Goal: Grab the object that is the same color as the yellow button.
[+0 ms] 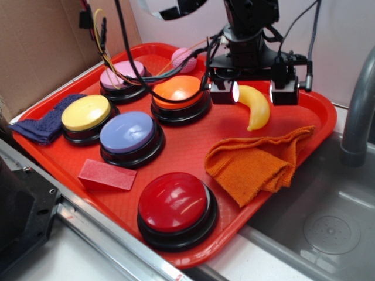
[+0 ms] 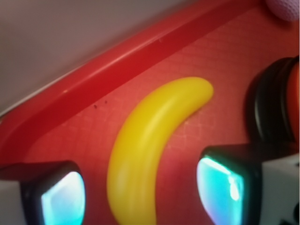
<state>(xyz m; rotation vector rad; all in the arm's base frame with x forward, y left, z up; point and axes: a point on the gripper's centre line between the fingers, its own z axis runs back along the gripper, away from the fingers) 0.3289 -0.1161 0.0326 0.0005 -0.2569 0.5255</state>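
On the red tray (image 1: 53,155), a red button (image 1: 176,205) is seen nearest, then a red block (image 1: 107,175) and an orange cloth (image 1: 258,164). Further back stands the yellow button (image 1: 87,114), at the left. The yellow banana (image 1: 255,107) lies flat at the far right side, just beside the orange button (image 1: 179,93). The gripper (image 1: 253,92) is placed over it, fingers (image 2: 61,197) spread wide on both sides, with gaps visible.

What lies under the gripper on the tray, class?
A yellow banana lies on the red tray, between the open gripper's fingers. The gripper body covers the banana's upper end in the exterior view; contact isn't clear.
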